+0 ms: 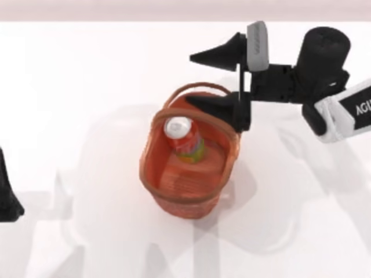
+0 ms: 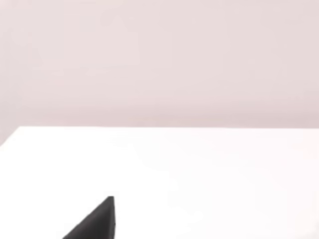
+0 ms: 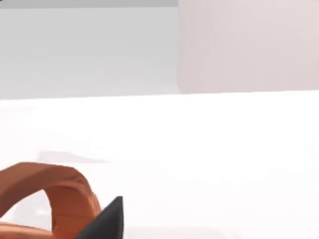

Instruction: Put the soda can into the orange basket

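Now the soda can (image 1: 184, 138) stands upright inside the orange basket (image 1: 174, 200), on its slatted bottom, toward the handle end. Our right gripper (image 1: 200, 79) hangs just beyond the basket's handle, fingers spread wide and holding nothing, clear of the can. Our left gripper (image 1: 8, 200) sits parked well left of the basket.

— Where is the can (image 1: 184, 138)?
— Inside the basket (image 1: 152, 165), toward its back, near the table's middle.
— And the grippers?
— The right gripper (image 1: 198, 79) is at the basket's back right, fingers apart; the left arm (image 1: 8, 194) sits at the table's left edge.
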Controlling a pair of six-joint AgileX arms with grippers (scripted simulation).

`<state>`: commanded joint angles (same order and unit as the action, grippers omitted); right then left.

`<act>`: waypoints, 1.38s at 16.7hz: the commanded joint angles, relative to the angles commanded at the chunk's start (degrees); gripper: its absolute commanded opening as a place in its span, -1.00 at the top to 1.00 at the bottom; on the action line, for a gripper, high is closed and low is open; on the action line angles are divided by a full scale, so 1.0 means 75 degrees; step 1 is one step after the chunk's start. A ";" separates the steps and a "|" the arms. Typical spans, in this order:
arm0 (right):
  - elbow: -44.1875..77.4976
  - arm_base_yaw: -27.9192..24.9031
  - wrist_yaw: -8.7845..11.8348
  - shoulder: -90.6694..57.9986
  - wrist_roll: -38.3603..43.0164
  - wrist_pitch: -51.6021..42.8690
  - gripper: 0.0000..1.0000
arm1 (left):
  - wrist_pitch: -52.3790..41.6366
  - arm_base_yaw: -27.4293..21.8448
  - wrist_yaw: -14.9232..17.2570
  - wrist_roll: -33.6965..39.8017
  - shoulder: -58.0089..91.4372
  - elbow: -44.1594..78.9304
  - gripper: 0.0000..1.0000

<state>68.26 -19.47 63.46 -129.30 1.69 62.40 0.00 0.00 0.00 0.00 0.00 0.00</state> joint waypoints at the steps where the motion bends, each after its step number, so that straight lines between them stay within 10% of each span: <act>1: 0.0000 0.0000 0.0000 0.0000 0.0000 0.0000 -1.00 | 0.0000 0.0000 0.0000 0.0000 0.0000 0.0000 -1.00; 6: -0.0280 0.0070 -0.0171 0.0358 -0.0017 -0.0213 -1.00 | -0.0432 -0.0148 0.0042 -0.0184 0.0443 0.0271 -1.00; 11: -0.1543 0.0354 -0.1064 0.2020 -0.0064 -0.1190 -1.00 | -0.2340 -0.0874 0.0224 -0.1123 0.2591 0.1803 -1.00; 23: -0.6149 0.1601 -0.5084 0.9769 -0.0153 -0.5199 -1.00 | -0.8293 -0.3537 0.0394 -0.5305 1.0652 1.0001 -1.00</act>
<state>22.14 -7.46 25.33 -56.03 0.54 23.41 -62.20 -26.53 2.95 -39.79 79.89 75.01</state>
